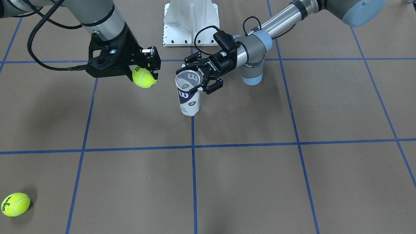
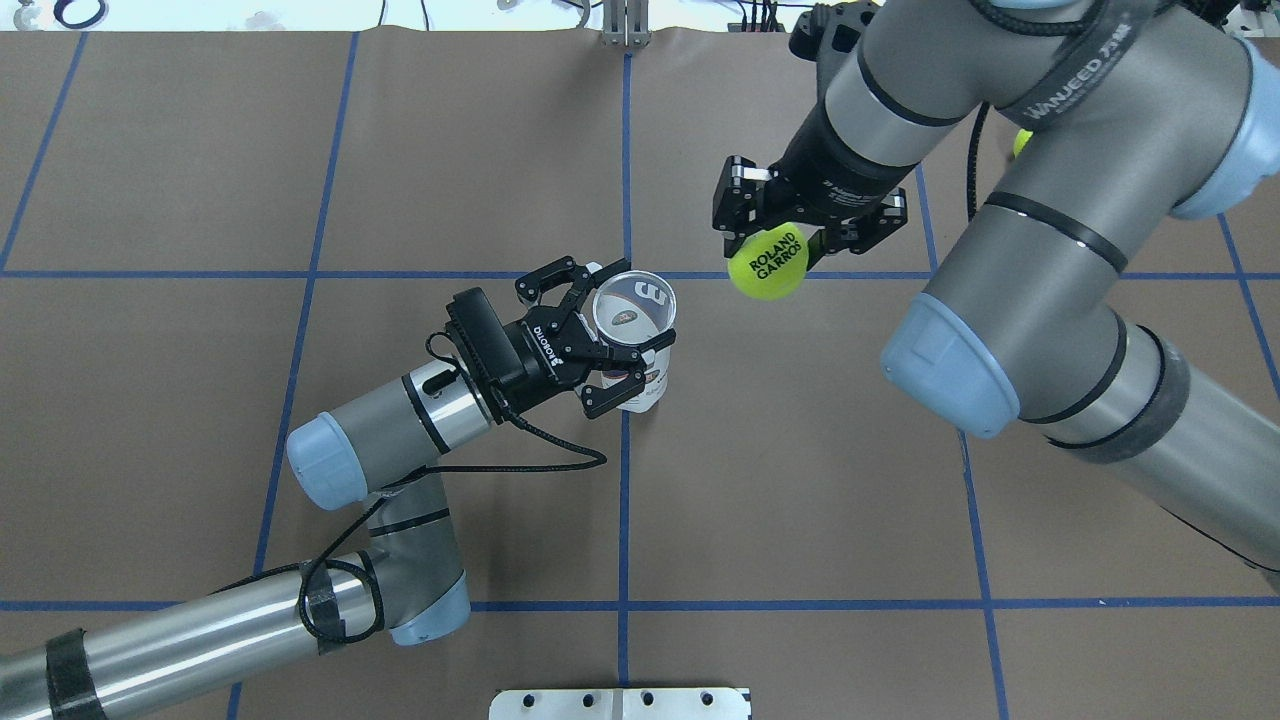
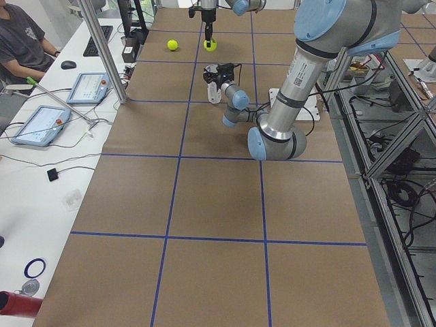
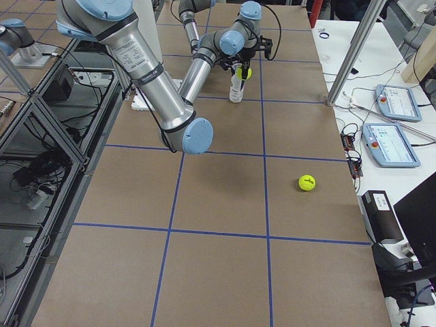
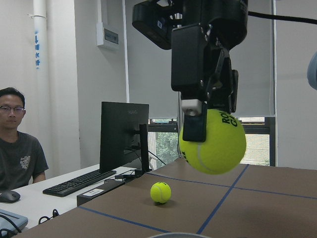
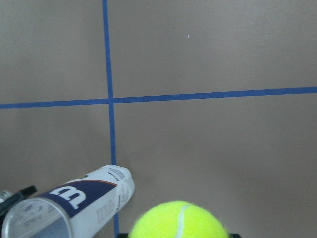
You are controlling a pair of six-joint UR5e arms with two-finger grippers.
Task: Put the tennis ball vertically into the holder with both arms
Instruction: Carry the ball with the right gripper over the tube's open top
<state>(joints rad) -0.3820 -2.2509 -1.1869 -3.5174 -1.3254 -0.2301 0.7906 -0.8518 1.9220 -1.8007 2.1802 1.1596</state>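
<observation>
Your front-facing camera shows the holder held upright just above mid-worktop, long axis vertical, mouth up, with bare surface all round, and the left end effector clamped about its upper part. Overhead, the right end effector grips the tennis ball, which is beside the holder's mouth and clear of it. In your left wrist view the gripped ball hangs above the worktop, with a second ball lying beyond it.

Neon yellow-green on the gripped tennis ball, black ROLAND GARROS lettering. Clear tennis-ball can, navy-and-white label, white W. Same yellow-green on the loose ball, black Wilson 3 print. Brown table, blue grid lines. Grey-silver left arm and right arm, light blue joint caps. White pedestal base.
</observation>
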